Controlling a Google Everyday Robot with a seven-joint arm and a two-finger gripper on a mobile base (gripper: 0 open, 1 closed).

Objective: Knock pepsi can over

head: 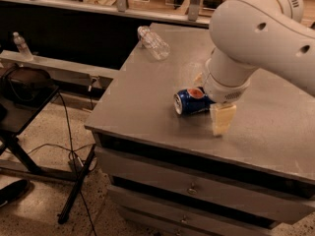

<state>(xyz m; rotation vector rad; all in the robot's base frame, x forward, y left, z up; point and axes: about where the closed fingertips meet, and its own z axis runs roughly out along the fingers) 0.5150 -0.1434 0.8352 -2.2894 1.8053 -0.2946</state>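
The pepsi can, dark blue with a red-white-blue logo, lies on its side near the middle of the grey table, its silver top facing left. My gripper hangs from the big white arm right over the can's right end. Its jaws are open and stand one on each side of the can: one cream finger in front, the tip of the other behind. The can's right end is hidden under the wrist.
A clear plastic bottle lies on the table's far left corner. The table's left and front edges drop off to drawers and the floor. A black stand and cables are at the left. A shelf runs along the back.
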